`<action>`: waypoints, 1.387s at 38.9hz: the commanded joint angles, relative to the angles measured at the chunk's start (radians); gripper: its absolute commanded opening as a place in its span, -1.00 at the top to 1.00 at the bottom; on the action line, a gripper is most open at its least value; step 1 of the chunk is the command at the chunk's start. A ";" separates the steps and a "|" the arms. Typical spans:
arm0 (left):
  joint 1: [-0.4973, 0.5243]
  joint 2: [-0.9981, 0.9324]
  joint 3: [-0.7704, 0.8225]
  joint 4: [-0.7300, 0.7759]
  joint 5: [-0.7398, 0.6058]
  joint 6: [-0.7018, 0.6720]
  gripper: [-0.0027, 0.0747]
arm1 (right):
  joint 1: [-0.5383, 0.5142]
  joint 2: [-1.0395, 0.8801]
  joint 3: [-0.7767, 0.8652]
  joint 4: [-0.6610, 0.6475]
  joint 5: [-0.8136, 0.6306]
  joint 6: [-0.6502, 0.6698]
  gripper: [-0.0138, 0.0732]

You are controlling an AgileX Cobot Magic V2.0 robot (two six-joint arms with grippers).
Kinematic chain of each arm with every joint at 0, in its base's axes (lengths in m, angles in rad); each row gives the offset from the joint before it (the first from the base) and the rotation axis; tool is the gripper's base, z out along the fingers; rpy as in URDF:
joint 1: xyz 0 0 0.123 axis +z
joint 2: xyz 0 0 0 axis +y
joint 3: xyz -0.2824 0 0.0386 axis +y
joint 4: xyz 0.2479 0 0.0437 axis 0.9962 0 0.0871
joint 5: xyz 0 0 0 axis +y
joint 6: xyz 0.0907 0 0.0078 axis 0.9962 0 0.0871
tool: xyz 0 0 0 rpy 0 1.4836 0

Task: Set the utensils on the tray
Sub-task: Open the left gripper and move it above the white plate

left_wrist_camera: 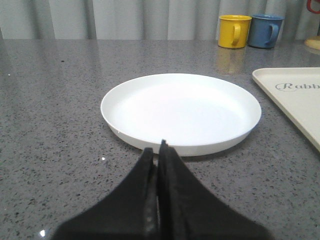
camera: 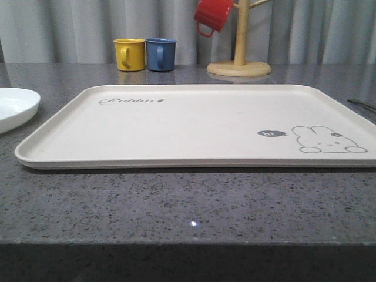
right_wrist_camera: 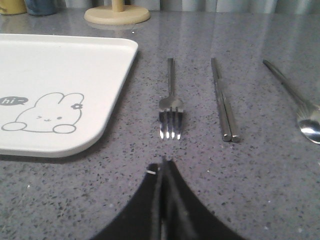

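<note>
Bare cream tray, silver utensils beside it

Your left gripper has matte black fingers, broad at the base and tapering to thin tips. Your right gripper looks the same: black, wedge-shaped, unmarked.

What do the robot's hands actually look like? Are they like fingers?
Not much like fingers. The left hand and the right hand each show two flat, matte black pads that taper to a narrow tip. No cables or markings are visible on them.
</note>
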 commanded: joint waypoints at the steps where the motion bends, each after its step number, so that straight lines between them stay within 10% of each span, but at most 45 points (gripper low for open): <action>1: 0.001 -0.021 0.003 -0.007 -0.088 -0.008 0.98 | 0.001 -0.017 -0.003 0.003 -0.071 -0.008 0.83; 38: 0.001 -0.021 0.003 -0.001 -0.120 -0.008 0.98 | 0.001 -0.017 -0.003 0.003 -0.078 -0.007 0.83; 49: 0.001 -0.021 -0.015 -0.001 -0.495 -0.008 0.98 | 0.001 -0.017 -0.080 0.012 -0.192 -0.007 0.83; 54: 0.001 -0.008 -0.132 -0.001 -0.416 -0.008 0.98 | 0.001 -0.013 -0.204 0.012 -0.125 -0.007 0.83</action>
